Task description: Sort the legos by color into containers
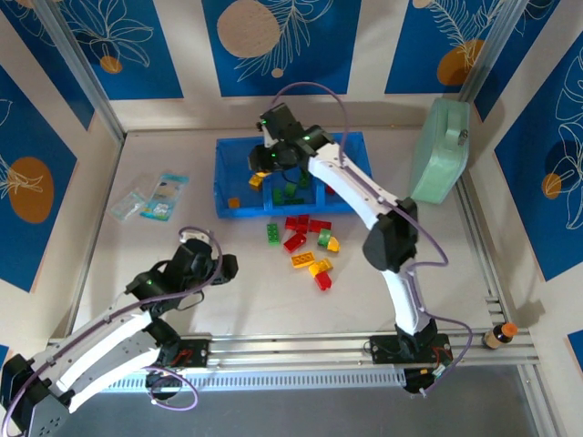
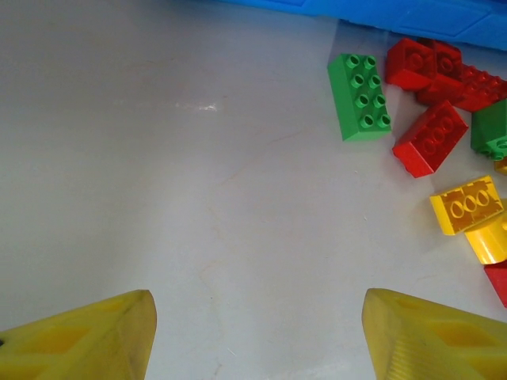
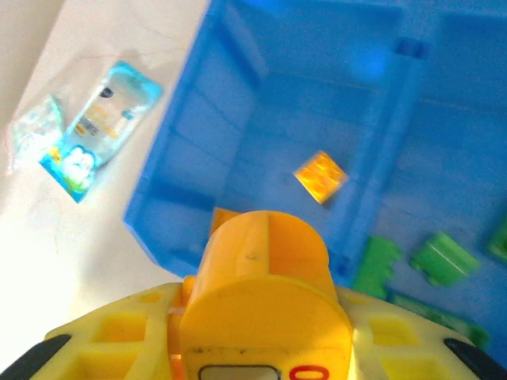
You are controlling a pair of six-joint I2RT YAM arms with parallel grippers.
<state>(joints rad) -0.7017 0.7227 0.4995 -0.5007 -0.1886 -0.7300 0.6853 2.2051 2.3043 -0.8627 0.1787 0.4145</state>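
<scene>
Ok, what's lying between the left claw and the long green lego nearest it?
Nothing. The left wrist view shows bare tabletop from the open left claw up to the green lego.

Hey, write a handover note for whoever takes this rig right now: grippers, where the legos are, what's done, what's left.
Left gripper: open, empty, hovering over bare table left of the pile.
Right gripper: shut on a yellow lego, above the left compartment of the tray.
Done: yellow legos lie in the left compartment, green legos in the middle one.
Left: drop the held one, then sort the loose legos, red, green and yellow, on the table in front of the tray.
</scene>
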